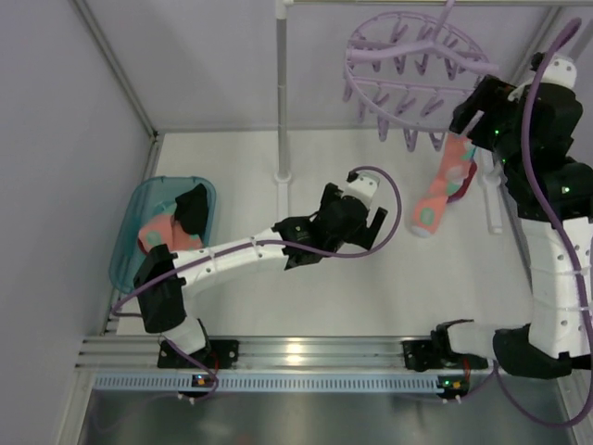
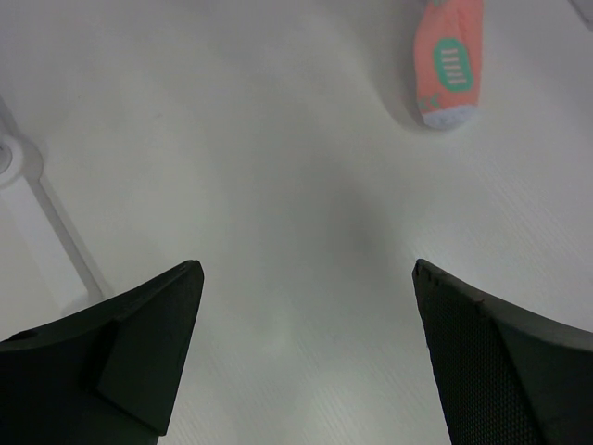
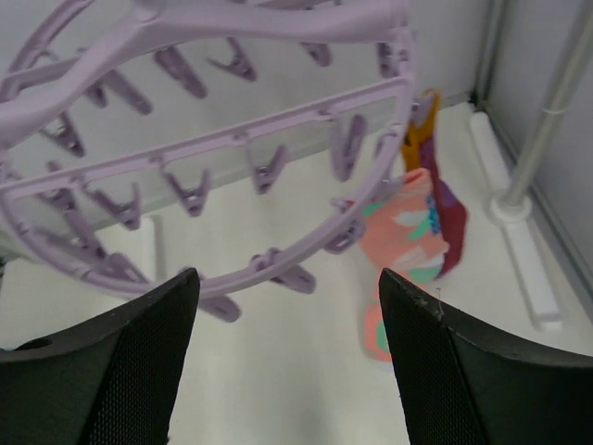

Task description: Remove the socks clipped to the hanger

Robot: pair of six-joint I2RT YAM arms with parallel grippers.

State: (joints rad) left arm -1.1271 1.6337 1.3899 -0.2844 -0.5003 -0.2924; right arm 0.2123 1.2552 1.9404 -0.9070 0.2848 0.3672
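The lilac ring hanger [image 1: 417,65] hangs at the back right. A salmon pink sock [image 1: 440,190] and a magenta-red sock [image 1: 470,171] hang clipped from its near right pegs. In the right wrist view the hanger [image 3: 232,148] fills the top, with the salmon sock [image 3: 403,236], the magenta-red sock [image 3: 454,218] and an orange and purple piece [image 3: 422,130] at the right. My right gripper [image 3: 289,283] is open and empty by the ring's right edge. My left gripper [image 1: 371,218] is open and empty over the table [image 2: 306,278], left of the salmon sock's toe [image 2: 451,60].
A teal translucent tub [image 1: 139,199] at the left holds a black sock [image 1: 193,209] and a salmon sock [image 1: 162,234]. A white pole [image 1: 282,93] stands at the back middle, with its base in the left wrist view [image 2: 14,162]. Another white pole [image 3: 542,120] stands at the right.
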